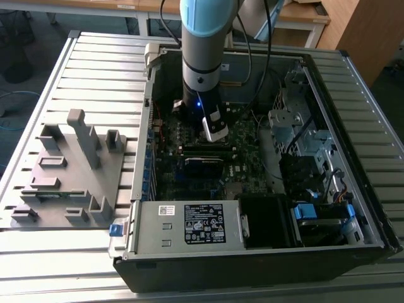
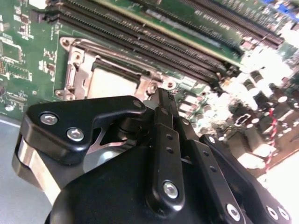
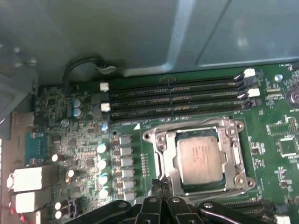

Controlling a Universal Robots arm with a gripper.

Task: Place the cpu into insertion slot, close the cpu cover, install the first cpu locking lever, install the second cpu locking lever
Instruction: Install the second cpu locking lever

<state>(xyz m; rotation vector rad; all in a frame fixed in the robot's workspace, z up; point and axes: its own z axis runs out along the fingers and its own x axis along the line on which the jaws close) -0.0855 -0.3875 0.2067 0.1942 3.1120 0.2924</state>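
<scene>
Memory slots (image 3: 175,98) are lying alongside the insertion slot (image 3: 156,140); capacitors (image 3: 103,163) are standing beside it. The cpu (image 3: 201,156) is sitting in the slot with the cpu cover (image 3: 236,154) lying around it. The gripper (image 3: 161,184), fingers pressed together and empty, is hovering just beside the socket's edge.

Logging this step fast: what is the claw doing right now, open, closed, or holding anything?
Claw: closed, holding nothing, fingertips together beside the silvery metal cpu cover lying over the grey square cpu.

A lab; slatted aluminium bench (image 1: 95,69); open computer case (image 1: 265,246); wooden desks (image 1: 297,16) behind.
</scene>
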